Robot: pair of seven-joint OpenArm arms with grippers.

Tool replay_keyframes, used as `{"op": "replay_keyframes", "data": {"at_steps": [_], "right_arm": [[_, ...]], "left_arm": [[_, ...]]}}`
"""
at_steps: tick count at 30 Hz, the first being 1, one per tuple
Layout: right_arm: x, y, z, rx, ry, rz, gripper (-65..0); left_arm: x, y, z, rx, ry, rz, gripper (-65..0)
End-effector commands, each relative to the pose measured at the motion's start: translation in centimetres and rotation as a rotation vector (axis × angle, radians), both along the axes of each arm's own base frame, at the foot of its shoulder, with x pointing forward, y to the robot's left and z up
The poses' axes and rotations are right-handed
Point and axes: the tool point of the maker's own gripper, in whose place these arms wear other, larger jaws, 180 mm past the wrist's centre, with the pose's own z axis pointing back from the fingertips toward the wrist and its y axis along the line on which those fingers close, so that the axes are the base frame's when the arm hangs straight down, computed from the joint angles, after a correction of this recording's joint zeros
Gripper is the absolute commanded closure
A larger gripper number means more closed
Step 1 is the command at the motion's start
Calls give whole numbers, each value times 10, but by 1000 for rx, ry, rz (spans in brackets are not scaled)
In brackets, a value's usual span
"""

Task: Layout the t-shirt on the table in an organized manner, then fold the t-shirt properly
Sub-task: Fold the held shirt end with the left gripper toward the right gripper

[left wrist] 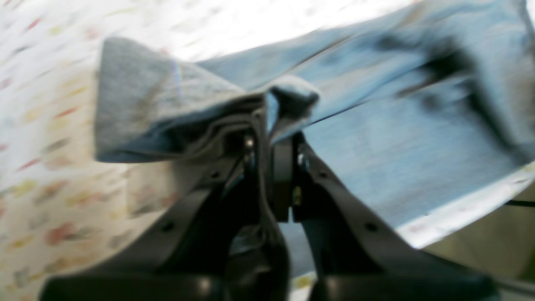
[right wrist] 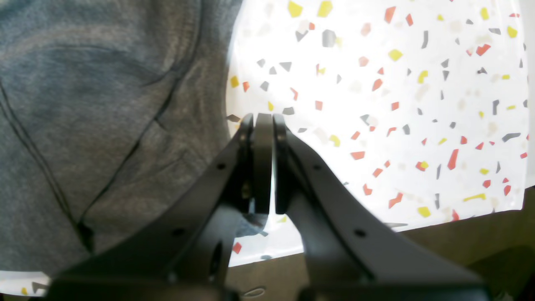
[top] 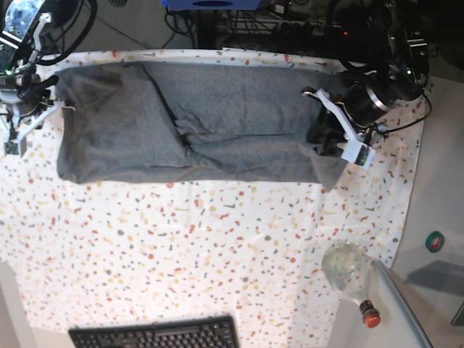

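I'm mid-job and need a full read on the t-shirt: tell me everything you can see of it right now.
The t-shirt is plain heather-grey soft knit, spread lengthwise along the far part of the speckled table, already folded into a long band with creases near its middle. It lies mostly flat. At the end on the base view's right, the left gripper is shut on a bunched, layered fold of fabric and lifts it off the cloth. The right gripper is shut just beside the other end, holding nothing that shows.
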Motion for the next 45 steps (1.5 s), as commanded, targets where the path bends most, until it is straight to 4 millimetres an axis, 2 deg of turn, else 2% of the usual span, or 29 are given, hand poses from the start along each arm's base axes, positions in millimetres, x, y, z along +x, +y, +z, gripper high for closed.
{"op": "replay_keyframes", "data": {"at_steps": [1,6,10,14,23,45], "right_arm": [[7,-5,9,-19,-35,3,0],[10,-5,11,-21,-41,5,0],[10,-5,11,-21,-41,5,0],[10,-5,11,-21,-41,5,0],[10,-5,11,-21,-41,5,0],[16,-5,14,-22,-55,5,0]], "left_arm": [[3,-13,5,-26,-15,-9,0],[6,-75,0,-105,14,-105,0],[7,-102,-10,-135,52,-141,0],[6,-117,-18,-152,82,-171,0],[7,-125,-19,-173,87,-166,0],[2,-125,-20,-175,98,-170,0]]}}
